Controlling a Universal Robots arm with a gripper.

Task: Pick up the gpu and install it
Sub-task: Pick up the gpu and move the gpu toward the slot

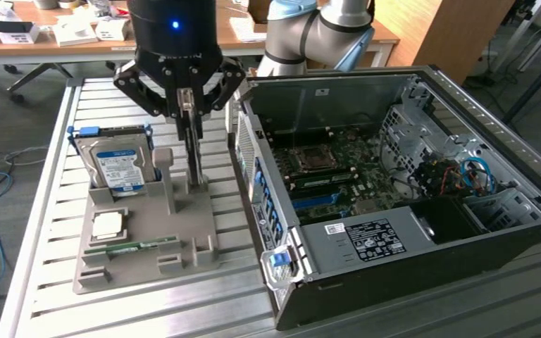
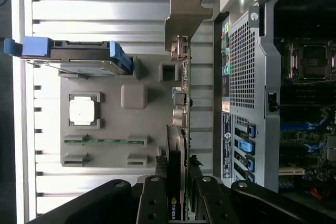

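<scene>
My claw (image 1: 189, 121) is half closed, its black metal fingers (image 2: 153, 203) pinching the gpu (image 2: 178, 129), a thin dark card. It stands on edge in the matte grey plastic holder (image 2: 147, 140). Its long axis runs level alongside the case (image 1: 393, 211), with the pale stepped metal bracket (image 2: 185, 19) at the hard-drive (image 2: 84, 59) end.

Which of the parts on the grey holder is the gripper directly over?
The gpu, the thin dark card standing on edge on the holder's side nearest the case, under the gripper. The hard drive, processor and memory stick sit apart.
</scene>
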